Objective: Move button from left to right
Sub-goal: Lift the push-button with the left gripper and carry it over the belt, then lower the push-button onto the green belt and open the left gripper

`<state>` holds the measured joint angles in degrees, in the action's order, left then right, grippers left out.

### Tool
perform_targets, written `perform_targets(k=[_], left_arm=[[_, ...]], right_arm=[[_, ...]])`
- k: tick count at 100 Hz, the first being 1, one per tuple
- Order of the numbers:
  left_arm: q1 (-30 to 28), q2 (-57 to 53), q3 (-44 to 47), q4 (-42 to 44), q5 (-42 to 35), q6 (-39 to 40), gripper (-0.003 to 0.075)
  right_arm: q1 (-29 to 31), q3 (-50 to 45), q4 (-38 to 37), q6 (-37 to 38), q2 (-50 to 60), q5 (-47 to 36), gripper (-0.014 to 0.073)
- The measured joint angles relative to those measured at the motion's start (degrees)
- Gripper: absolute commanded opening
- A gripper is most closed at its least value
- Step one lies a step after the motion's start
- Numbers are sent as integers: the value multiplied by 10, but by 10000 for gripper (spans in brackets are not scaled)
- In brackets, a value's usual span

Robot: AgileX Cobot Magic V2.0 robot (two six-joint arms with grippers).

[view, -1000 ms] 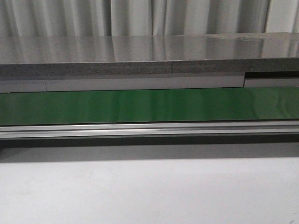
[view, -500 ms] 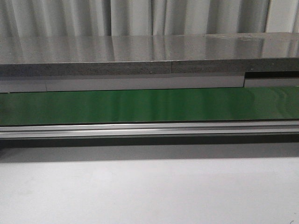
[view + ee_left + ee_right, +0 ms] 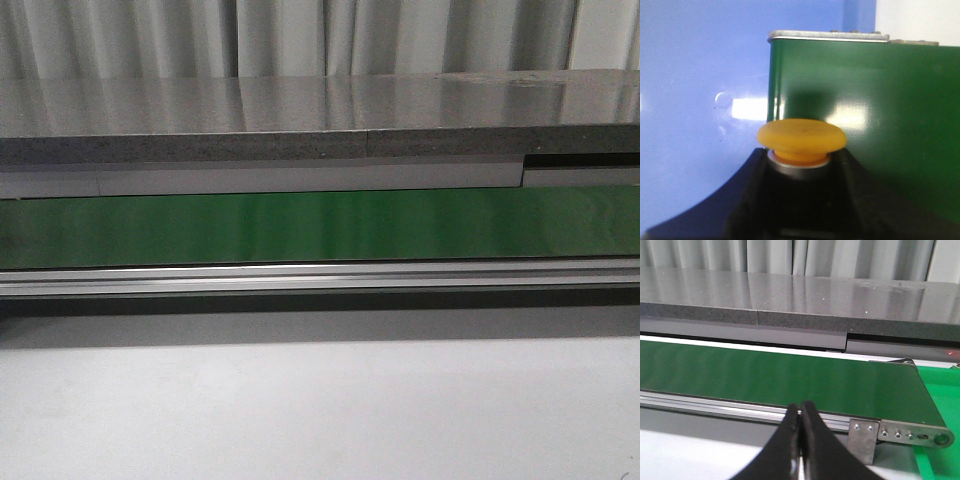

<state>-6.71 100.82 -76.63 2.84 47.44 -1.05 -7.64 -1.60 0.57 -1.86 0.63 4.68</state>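
On my left wrist feed the button [image 3: 801, 142] fills the lower middle: its yellow-orange cap sits on a silver collar, and the black body below is pinched between the two black fingers [image 3: 747, 200] of the left gripper [image 3: 801, 200], which press against its sides. The cap hangs in front of the end of the green belt [image 3: 865, 125], near the belt's edge, where the green meets a blue surface [image 3: 700, 75]; I cannot tell whether the button touches the belt or is held clear of it. A metal end plate [image 3: 827, 35] with small screws caps the belt's far end.

My right wrist feed shows the right gripper [image 3: 800, 440] with its jaws pressed together, nothing between them, near the aluminium rail [image 3: 715, 405] and the bolted bracket [image 3: 900, 432] at the belt's end.

The front view gives me only the belt [image 3: 320, 228], the grey stone ledge [image 3: 300, 120] behind it, the curtain [image 3: 300, 35] and the pale table [image 3: 320, 410]; neither the arms nor the button show there
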Motion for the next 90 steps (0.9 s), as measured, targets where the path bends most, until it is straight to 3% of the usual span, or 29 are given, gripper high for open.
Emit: perform_targets(k=[55,69,90], left_arm=[[0,3,0,0,-6,-5,2],[0,17,0,-15,-6,-19,137],[1,37,0,-28,-6,-30,445]], right_arm=[[0,0,0,0,0,0,-68],[0,0,0,0,0,0,-68],[0,0,0,0,0,0,-68]])
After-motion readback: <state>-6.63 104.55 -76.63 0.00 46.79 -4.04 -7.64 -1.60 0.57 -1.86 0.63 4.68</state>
